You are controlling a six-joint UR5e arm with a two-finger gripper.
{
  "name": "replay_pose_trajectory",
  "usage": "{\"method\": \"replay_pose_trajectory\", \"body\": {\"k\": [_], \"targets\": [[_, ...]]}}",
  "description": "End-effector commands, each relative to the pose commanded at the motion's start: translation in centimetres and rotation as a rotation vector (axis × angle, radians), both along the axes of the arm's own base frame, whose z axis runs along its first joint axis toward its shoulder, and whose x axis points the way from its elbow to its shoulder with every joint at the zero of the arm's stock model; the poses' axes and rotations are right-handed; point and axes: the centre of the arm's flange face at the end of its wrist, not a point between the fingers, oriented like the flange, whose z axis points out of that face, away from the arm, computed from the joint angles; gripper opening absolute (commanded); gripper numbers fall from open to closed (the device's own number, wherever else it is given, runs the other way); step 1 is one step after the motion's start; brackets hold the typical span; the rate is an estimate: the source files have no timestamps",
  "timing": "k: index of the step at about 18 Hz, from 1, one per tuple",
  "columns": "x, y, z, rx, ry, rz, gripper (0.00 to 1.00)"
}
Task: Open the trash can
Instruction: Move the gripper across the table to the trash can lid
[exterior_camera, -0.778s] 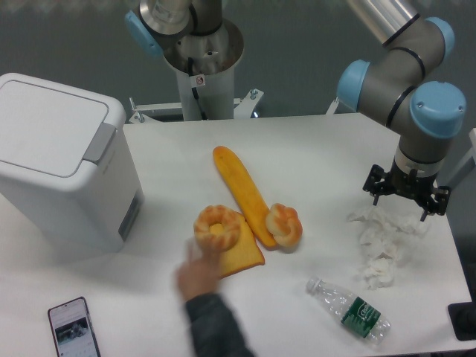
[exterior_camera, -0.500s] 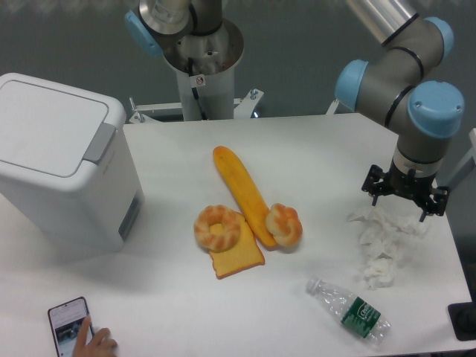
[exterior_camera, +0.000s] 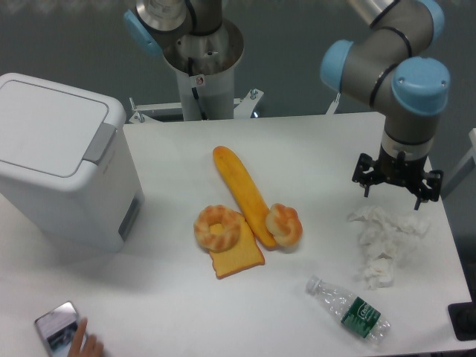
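Observation:
The trash can (exterior_camera: 63, 160) is a large white boxy bin at the left of the table. Its flat white lid is down, with a grey push strip (exterior_camera: 99, 143) along its right top edge. My gripper (exterior_camera: 396, 185) hangs from the arm at the far right of the table, well away from the bin. Its fingers (exterior_camera: 365, 186) point down and spread apart with nothing between them, high above the crumpled white tissue (exterior_camera: 385, 238).
A long baguette (exterior_camera: 242, 192), a doughnut (exterior_camera: 216, 225), a toast slice (exterior_camera: 237, 259) and a bun (exterior_camera: 284, 224) lie mid-table. A plastic bottle (exterior_camera: 349, 309) lies at front right. A hand holds a phone (exterior_camera: 56, 329) at the front left edge. A second arm's base (exterior_camera: 201, 63) stands behind.
My gripper has risen a little and moved left, away from the tissue. The person's hand left the bread and went to the phone, which it has tilted.

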Motion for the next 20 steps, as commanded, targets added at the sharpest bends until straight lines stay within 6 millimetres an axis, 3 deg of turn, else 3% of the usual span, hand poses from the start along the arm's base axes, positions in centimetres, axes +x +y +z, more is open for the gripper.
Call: {"method": "replay_pose_trajectory", "body": {"k": [2, 7, 9, 12, 15, 17, 20], "targets": [[1.4, 0.2, 0.9, -0.001, 0.007, -0.008, 1.0], [8.1, 2.5, 3.3, 0.029, 0.003, 0.015, 1.0], [10.5, 4.1, 4.1, 0.049, -0.016, 0.047, 0.94], [14.3, 6.2, 5.8, 0.111, -0.072, 0.098, 0.69], [17.8, 7.8, 7.5, 0.171, -0.118, 0.087, 0.37], [20.1, 8.0, 9.8, 0.223, -0.134, 0.111, 0.24], [24.6, 9.3, 12.4, 0.295, -0.173, 0.132, 0.15]]}}
